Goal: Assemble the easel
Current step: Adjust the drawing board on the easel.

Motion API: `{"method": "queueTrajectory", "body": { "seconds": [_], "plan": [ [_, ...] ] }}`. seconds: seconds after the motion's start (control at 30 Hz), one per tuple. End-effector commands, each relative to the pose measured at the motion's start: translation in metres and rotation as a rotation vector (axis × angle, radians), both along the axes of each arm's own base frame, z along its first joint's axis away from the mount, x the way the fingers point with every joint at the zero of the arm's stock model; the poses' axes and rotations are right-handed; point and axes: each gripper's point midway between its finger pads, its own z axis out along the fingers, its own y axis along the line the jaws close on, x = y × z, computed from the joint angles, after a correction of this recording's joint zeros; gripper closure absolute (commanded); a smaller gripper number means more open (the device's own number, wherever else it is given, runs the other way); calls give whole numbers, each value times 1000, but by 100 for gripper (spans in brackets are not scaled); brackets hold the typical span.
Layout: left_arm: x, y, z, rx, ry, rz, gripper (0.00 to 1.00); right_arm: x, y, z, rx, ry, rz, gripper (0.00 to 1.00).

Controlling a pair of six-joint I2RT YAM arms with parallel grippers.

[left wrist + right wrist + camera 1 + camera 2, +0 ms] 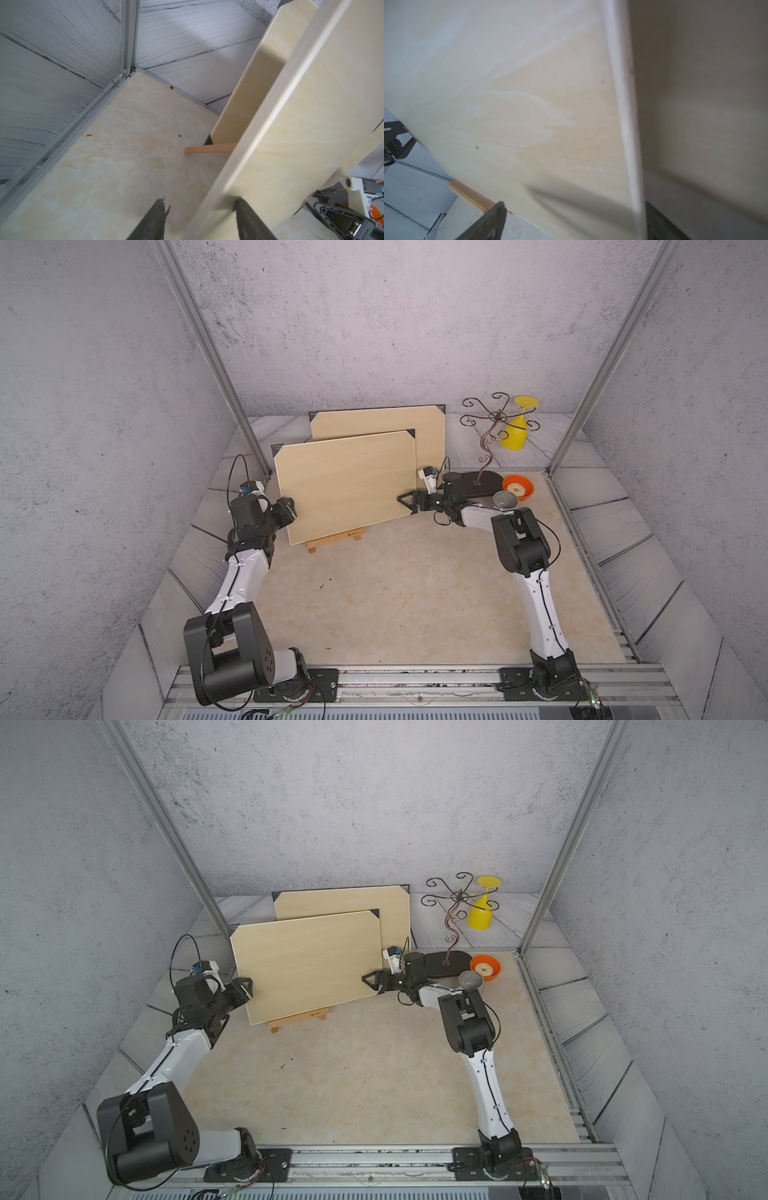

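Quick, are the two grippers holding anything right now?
Left gripper: open, astride an edge of the front board, not clamped.
Right gripper: open, astride its opposite edge.

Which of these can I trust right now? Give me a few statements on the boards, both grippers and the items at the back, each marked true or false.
1. The front board stands ahead of a back board. True.
2. The right gripper is shut. False: it is open, jaws on either side of the front board's edge.
3. The left gripper is at the back board. False: it is at the front board's other edge.
4. The yellow glass hangs upside down on the metal rack. True.
5. The orange bowl is empty. False: a pale ring lies in it.
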Motion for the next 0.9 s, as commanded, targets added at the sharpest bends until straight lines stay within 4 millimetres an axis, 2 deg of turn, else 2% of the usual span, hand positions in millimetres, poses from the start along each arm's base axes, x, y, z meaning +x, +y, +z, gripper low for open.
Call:
{"method": "queueTrajectory", "body": {
  "seconds": [0.0,0.1,0.17,0.23,0.4,0.57,0.87],
  "plan": [
    [-5,8,-9,-24,3,35,49,-11,10,75,82,-135,64,1],
    [-6,9,-20,-74,22,28,54,-17,14,76,83,-151,75,1],
    [-6,8,-26,-103,24,12,63,-22,18,78,92,-162,94,1],
    [-7,11,-31,-127,33,10,67,-26,20,81,98,-170,109,1],
    [-8,13,-47,-185,32,2,74,-34,20,92,116,-204,132,1],
    [-13,21,-62,-225,40,5,75,-43,21,103,134,-235,165,0],
    [-15,28,-75,-253,51,0,77,-65,15,119,117,-298,189,20]
  ]
}}
